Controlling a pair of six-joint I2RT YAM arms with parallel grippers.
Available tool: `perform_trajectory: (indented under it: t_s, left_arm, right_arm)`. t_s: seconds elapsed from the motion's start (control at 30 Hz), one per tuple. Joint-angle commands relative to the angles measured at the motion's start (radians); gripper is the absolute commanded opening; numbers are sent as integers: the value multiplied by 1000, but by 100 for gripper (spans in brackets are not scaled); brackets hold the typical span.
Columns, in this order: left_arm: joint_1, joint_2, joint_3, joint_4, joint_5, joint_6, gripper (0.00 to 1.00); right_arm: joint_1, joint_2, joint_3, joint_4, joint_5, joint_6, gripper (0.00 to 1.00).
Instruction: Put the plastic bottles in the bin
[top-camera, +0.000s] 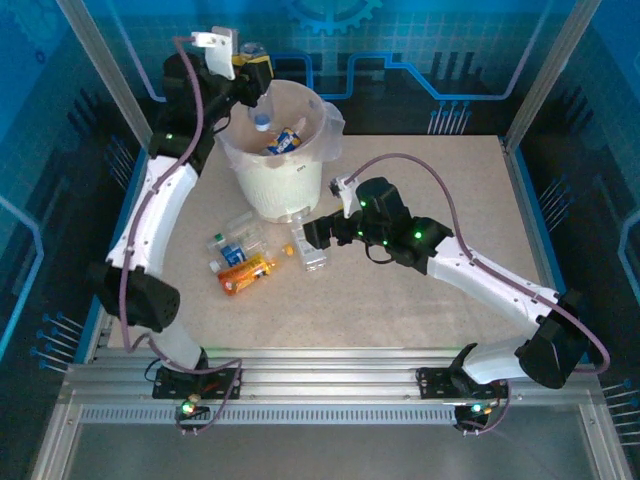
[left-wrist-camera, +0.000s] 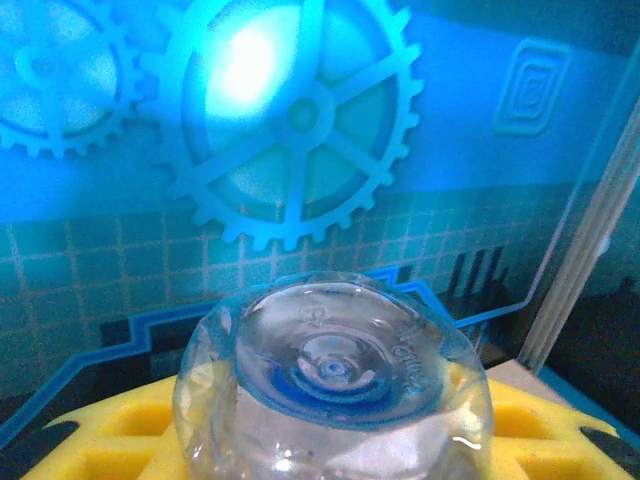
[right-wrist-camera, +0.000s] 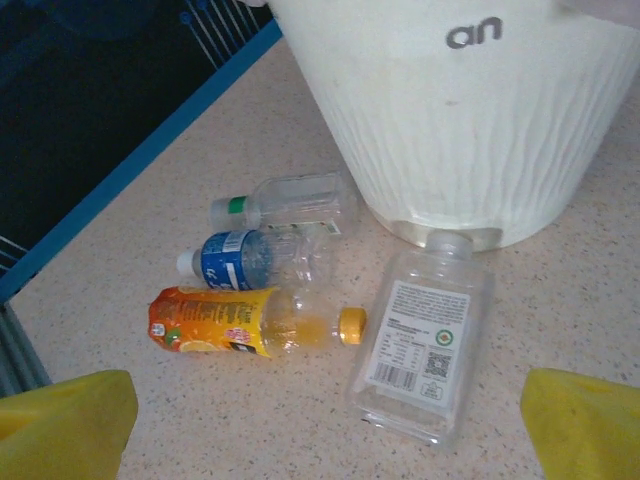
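My left gripper (top-camera: 251, 68) is raised over the far rim of the bin (top-camera: 262, 178), shut on a clear plastic bottle (left-wrist-camera: 335, 375) whose round base faces the left wrist camera between the yellow pads (left-wrist-camera: 95, 440). Two bottles (top-camera: 283, 140) lie inside the bin. On the table in front of the bin lie an orange-labelled bottle (right-wrist-camera: 225, 322), a blue-labelled one (right-wrist-camera: 250, 258), a green-capped clear one (right-wrist-camera: 290, 200) and a flat clear bottle (right-wrist-camera: 425, 350) with a white label. My right gripper (right-wrist-camera: 325, 430) hovers open high above the table, its yellow fingertips (right-wrist-camera: 65, 425) wide apart.
The bin's white ribbed wall (right-wrist-camera: 470, 130) stands right behind the flat bottle's neck. A blue table edge (right-wrist-camera: 130, 170) runs along the left. Bare speckled tabletop (top-camera: 430, 190) lies right of the bin and in front of the bottles.
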Motion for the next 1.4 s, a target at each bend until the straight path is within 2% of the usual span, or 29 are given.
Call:
perform_trajectory:
  t_s: [0.0,0.3,0.53,0.63,0.73,0.83,0.97,1.03,1.2,1.37]
  left_arm:
    - [13,59,93,-98,-10,77,42]
    - [19,208,197,-242,9,175,46]
    - [18,301,242,-335,-1,231,52]
    - [17,330,264,-365,5,239,60]
    - [14,352,291,-395,15,244,76]
    - [6,363,309,-412,15,251,84]
    - [-3,361,341,-426,12,251,96]
    - [-5,354,359,-436,8,245,99]
    - [-9,293,353,-441,-12,206,99]
    - [-9,160,232,-389,-62,149,99]
  right_arm:
    - [-4,5,8,-28,56,34,100]
    - [-4,13,11,-45,98,44,100]
    - [-3,11,10,-62,126,49,100]
    - [-4,3,4,-67,145,52,100]
    - [-5,-2,-3,-64,157,56,100]
    - [-4,-7,-8,-65,161,59,100]
    - [-5,-13,-13,-66,165,57,100]
    - [-4,-17,-16,-66,169,56,100]
    - [-4,-31,-26,-73,193,54,100]
    - [-4,-50,-40,-76,216,49,100]
